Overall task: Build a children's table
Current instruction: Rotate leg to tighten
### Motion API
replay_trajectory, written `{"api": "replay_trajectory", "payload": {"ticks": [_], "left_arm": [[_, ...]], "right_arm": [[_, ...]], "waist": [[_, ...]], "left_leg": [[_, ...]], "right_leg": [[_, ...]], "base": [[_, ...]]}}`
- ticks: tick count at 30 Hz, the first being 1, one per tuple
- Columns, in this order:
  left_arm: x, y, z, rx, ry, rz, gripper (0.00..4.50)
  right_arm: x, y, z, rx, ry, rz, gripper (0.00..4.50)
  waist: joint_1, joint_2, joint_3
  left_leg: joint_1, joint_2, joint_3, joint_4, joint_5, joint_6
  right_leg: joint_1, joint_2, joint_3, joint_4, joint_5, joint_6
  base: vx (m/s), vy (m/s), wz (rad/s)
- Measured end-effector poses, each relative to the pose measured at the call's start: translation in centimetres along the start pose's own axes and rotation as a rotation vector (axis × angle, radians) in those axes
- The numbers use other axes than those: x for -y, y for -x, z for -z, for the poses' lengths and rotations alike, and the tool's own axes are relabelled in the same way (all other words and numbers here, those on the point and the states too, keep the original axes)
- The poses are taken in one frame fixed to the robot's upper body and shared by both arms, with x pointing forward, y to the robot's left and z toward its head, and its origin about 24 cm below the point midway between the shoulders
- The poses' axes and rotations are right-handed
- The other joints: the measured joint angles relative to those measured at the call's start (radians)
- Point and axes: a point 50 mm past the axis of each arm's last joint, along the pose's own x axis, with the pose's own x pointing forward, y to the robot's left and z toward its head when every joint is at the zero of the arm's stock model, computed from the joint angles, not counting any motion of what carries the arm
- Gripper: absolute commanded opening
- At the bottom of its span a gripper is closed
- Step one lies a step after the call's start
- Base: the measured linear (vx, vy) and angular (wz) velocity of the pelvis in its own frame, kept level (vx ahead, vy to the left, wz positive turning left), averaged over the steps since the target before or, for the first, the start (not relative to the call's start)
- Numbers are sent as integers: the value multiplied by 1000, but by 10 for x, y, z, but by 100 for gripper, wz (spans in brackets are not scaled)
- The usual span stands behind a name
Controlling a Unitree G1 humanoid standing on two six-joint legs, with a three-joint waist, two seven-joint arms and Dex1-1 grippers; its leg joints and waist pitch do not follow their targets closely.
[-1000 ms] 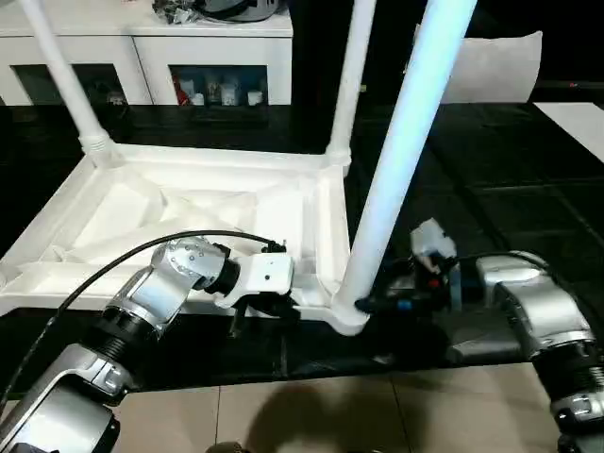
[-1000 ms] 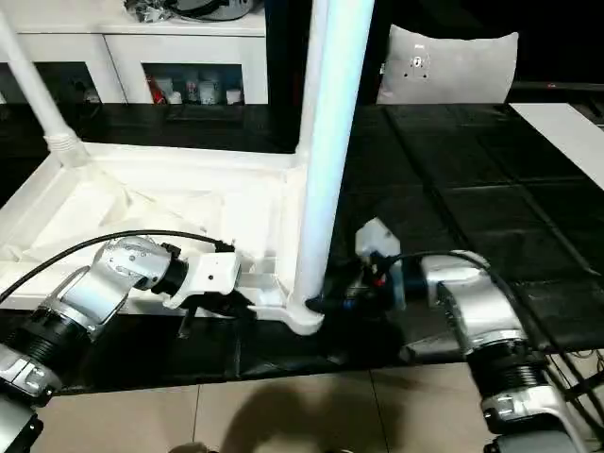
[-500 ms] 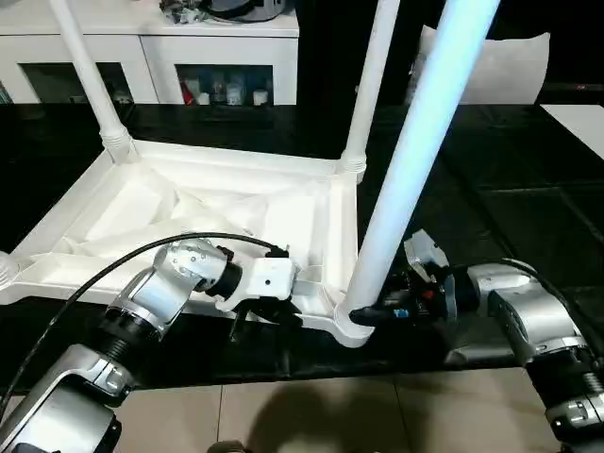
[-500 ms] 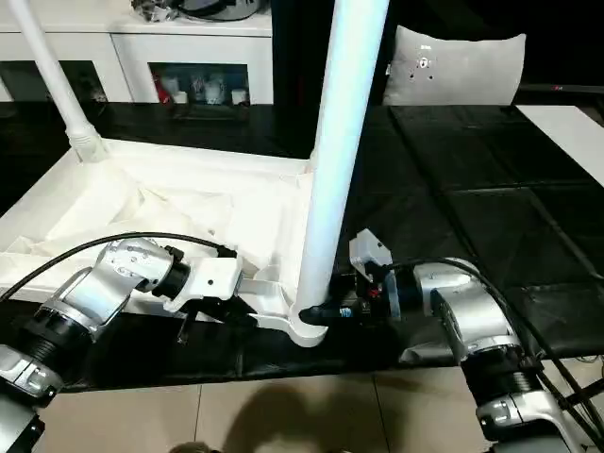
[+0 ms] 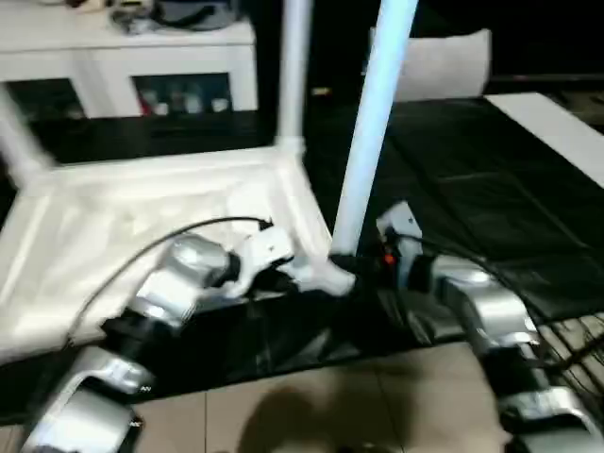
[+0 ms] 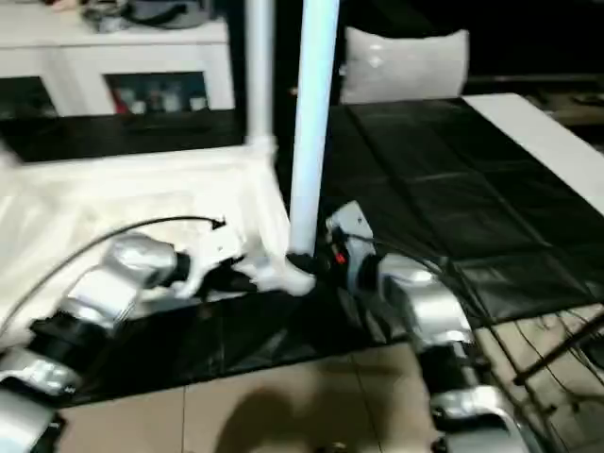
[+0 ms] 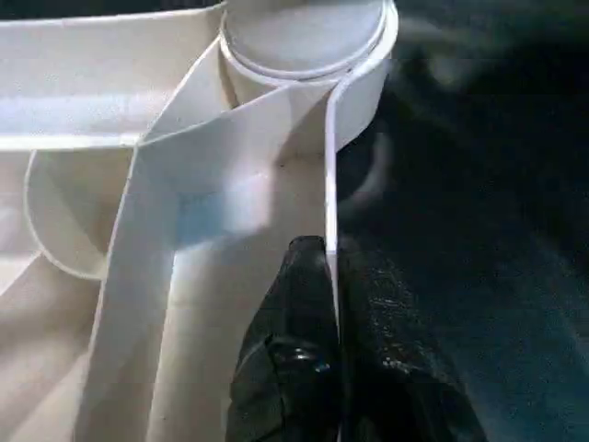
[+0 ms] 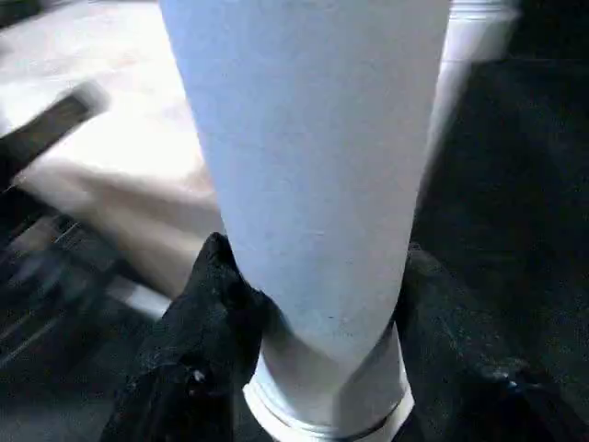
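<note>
Tabletop (image 5: 142, 203) lies upside down on the black-covered work table (image 5: 472, 160), ribbed underside up, across the left half and centre of the head views. Three legs stand upright in its corner sockets: near leg (image 5: 363, 142) just right of centre, far leg (image 5: 293, 71) top centre, and a third leg (image 5: 19, 142) at the left edge, blurred.

Left gripper (image 7: 329, 276) is at the tabletop's near edge, close to the near corner socket (image 7: 308, 55). Its black fingers (image 7: 294, 304) are pinched tight on the thin upright rim wall (image 7: 329, 166), one finger on each side.

Right gripper (image 8: 313, 304) sits at the foot of the near leg, lower centre of the head views. Its fingers (image 8: 216, 295) stand about halfway apart, one on each side of the tube just above the socket collar, both pressing against the tube.

White cabinet (image 5: 132, 66) with glass doors sits upper left. A pale cushion (image 5: 444, 61) stands upper right. Beige floor tiles (image 5: 311, 415) run along the bottom.
</note>
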Motion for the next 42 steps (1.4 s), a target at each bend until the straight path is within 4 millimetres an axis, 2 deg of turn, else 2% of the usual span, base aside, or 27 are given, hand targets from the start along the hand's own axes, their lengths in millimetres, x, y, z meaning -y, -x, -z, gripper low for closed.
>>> {"api": "replay_trajectory", "payload": {"ticks": [1, 2, 3, 5, 7, 11, 15, 22, 32, 36, 42], "left_arm": [[1, -3, -2, 5, 8, -17, 0], [3, -6, -4, 11, 16, -25, 0], [4, -9, -6, 17, 22, -33, 0], [7, -12, -8, 26, 20, -27, 0], [10, -13, -11, 30, 5, -10, 0], [11, -12, -14, 39, -25, 9, 0], [9, -6, -10, 45, -102, 34, 0], [4, 13, 2, 25, -230, 137, 0], [7, 29, 12, -11, -380, 350, 0], [10, 29, 12, -13, -414, 419, 0], [11, 29, 12, -14, -428, 456, 0]], "right_arm": [[1, -2, -1, 1, -1, 30, 227], [1, -2, -1, 3, 1, 51, 227], [2, -2, -1, 7, 8, 73, 261], [3, -3, 1, 4, 9, 88, 264], [5, 0, 4, 1, 10, 91, 293], [6, 4, 7, 11, 25, 60, 314], [17, 22, 7, 17, 91, -49, 348], [29, 50, 11, -39, 165, -250, 416], [29, 68, 5, -95, 275, -499, 416], [22, 68, 8, -119, 248, -612, 383], [14, 65, 12, -125, 198, -686, 337]], "waist": [[-3, 0, 0], [-5, 0, 0], [-6, 0, 0], [-5, 0, 0], [4, 0, 0], [14, 0, 0], [38, 2, 1], [55, 3, 1], [83, 3, 1], [97, 3, 1], [102, 3, 1]], "left_leg": [[-1, 0, 0, 0, 0, 0], [-2, 0, 0, 0, 0, 1], [-2, -1, 0, 0, -1, 2], [-2, -1, 1, 0, -2, 3], [-4, -2, 1, 0, -3, 5], [-4, -4, 2, -1, -6, 8], [-5, -1, 3, -9, -5, 8], [-4, -1, 5, -9, -5, 8], [-2, -1, 6, -7, -5, 8], [-2, -1, 6, -7, -5, 8], [-2, -1, 6, -4, -5, 8]], "right_leg": [[0, 0, 0, -2, 0, 0], [1, 0, 0, -4, 0, 0], [1, 0, 1, -6, 0, 0], [1, 0, 3, -6, 0, 0], [0, 0, 5, -5, 0, 0], [-2, 0, 10, 3, 9, -1], [-6, 2, 9, 3, 12, 0], [-7, 2, 10, 5, 12, -4], [-5, 1, 11, 6, 12, -4], [-6, 1, 11, 8, 12, -5], [-6, 1, 11, 11, 11, -2]], "base": [[0, 0, 0], [0, 0, 0], [0, 0, 0], [0, 0, 0], [0, 0, 0], [0, 0, 0], [0, 0, 0], [0, 0, 0], [0, 0, 0], [0, 0, 0], [0, 0, 0]]}}
